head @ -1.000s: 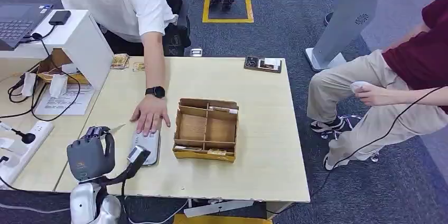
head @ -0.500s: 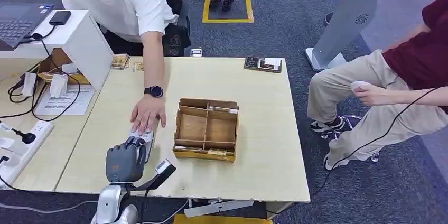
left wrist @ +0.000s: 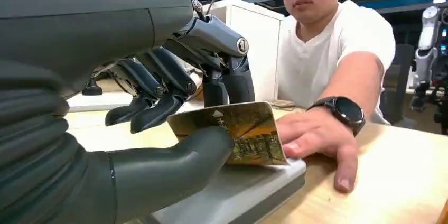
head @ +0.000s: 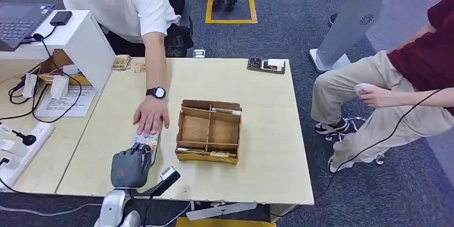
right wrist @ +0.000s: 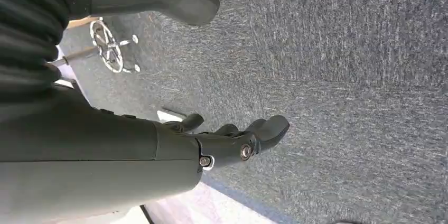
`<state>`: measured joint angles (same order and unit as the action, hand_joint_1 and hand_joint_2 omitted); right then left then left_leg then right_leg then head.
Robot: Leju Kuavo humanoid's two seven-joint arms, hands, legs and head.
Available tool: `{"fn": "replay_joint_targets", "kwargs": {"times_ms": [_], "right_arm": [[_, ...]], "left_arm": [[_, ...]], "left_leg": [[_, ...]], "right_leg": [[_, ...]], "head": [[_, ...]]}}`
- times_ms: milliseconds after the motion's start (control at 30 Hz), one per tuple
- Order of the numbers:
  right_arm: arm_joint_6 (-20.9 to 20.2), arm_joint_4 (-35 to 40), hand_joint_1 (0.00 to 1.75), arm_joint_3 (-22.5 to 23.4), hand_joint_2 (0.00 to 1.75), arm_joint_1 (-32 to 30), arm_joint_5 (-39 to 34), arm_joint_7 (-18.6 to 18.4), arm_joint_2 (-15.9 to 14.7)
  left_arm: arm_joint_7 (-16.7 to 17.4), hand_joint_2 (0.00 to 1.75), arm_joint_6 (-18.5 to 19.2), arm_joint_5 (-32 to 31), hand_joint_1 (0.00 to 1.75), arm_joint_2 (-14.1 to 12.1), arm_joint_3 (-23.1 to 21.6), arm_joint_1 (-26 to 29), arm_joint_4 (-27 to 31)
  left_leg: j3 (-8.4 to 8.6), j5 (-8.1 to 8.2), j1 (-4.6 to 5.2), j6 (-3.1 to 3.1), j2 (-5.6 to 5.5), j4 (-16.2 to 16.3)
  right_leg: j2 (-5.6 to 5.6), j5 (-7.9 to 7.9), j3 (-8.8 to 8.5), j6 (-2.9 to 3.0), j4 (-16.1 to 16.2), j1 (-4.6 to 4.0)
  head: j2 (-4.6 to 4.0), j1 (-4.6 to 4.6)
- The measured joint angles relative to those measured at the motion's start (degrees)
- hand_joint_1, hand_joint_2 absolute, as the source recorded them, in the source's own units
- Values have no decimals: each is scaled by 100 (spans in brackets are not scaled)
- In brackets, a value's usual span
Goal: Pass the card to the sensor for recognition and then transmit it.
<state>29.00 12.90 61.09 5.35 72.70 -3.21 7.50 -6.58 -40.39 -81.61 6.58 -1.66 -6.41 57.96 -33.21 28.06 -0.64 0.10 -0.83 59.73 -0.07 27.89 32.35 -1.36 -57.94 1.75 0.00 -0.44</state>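
My left hand (left wrist: pixel 158 108) pinches the card (left wrist: pixel 238 131) between thumb and fingers (left wrist: pixel 153 113), tilted up on edge over the grey card reader (left wrist: pixel 238 197) near the counter (head: pixel 257 130) front edge, presumably so the sensor can read its face. A person's hand (head: pixel 151 115) rests on the reader's far end, likely steadying it. Right hand (right wrist: pixel 232 142) hangs over carpet, fingers loosely curled, empty. The divided cardboard tray (head: pixel 209 130) sits just beside the reader.
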Motion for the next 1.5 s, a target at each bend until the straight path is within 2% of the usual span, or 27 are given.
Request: {"fn": "replay_joint_targets", "kwargs": {"times_ms": [1067, 1100, 1167, 1233, 1267, 1300, 1333, 1367, 1400, 1500], "right_arm": [[-2, 0, 0, -2, 175, 0, -11, 11, 0], [0, 0, 0, 0, 175, 0, -15, 17, 0], [11, 0, 0, 0, 175, -4, -30, 20, 0], [44, 0, 0, 0, 175, -14, -72, 26, 0], [70, 0, 0, 0, 175, -17, -74, 33, 2], [111, -2, 0, 0, 175, -21, -74, 46, 4], [133, -2, 0, 0, 175, -31, -72, 57, 9], [135, -2, 0, 0, 175, -39, -70, 61, 11], [136, -2, 0, 0, 175, -38, -68, 63, 15], [133, -2, 0, 0, 175, -40, -46, 79, 22]], "left_arm": [[75, 175, -2, 126, 175, -48, -37, -102, -273], [-16, 175, -4, 224, 175, -44, -37, -96, -256], [-489, 175, -9, 522, 175, 44, 21, -38, -20], [-1412, 175, -11, 1202, 175, 291, 300, -11, 298], [-2036, 175, -11, 1798, 175, 497, 556, -16, 451], [-2725, 175, -11, 2725, 175, 664, 705, -24, 689], [-3015, 175, -9, 3306, 175, 792, 732, -67, 880], [-3047, 175, -7, 3695, 175, 912, 732, -142, 1050], [-2951, 175, 0, 3814, 175, 975, 732, -209, 1206], [-3053, 175, 2, 3722, 175, 1014, 732, -270, 1610]], "left_leg": [[1, 0, 0, 0, 0, 0], [1, 0, 0, 0, 0, 0], [0, 0, 0, 0, -1, 0], [-3, -1, 0, 2, -9, 2], [-4, -3, 1, 5, -9, 2], [-6, -3, 1, 5, -9, 3], [-6, -3, 2, 5, -8, 4], [-8, -3, 3, 5, -10, 4], [-8, -2, 3, 5, -10, 4], [-1, -2, 3, 5, -4, 4]], "right_leg": [[0, 0, -1, 0, 0, 0], [0, 0, -1, 0, 0, 0], [-1, 0, 0, 0, 0, 0], [-9, 0, 0, 0, 0, 1], [-10, 0, 1, -1, 1, 1], [-7, -1, 3, -2, 1, 1], [-6, -2, 3, -3, 1, 3], [-9, -2, 2, -3, 1, 4], [-8, -2, 1, -3, 1, 4], [0, -2, 3, -3, 1, 3]], "head": [[0, 0], [0, -2], [0, -2], [0, 0], [0, 2], [0, 0], [2, 4], [0, 4], [0, 7], [0, -2]]}}
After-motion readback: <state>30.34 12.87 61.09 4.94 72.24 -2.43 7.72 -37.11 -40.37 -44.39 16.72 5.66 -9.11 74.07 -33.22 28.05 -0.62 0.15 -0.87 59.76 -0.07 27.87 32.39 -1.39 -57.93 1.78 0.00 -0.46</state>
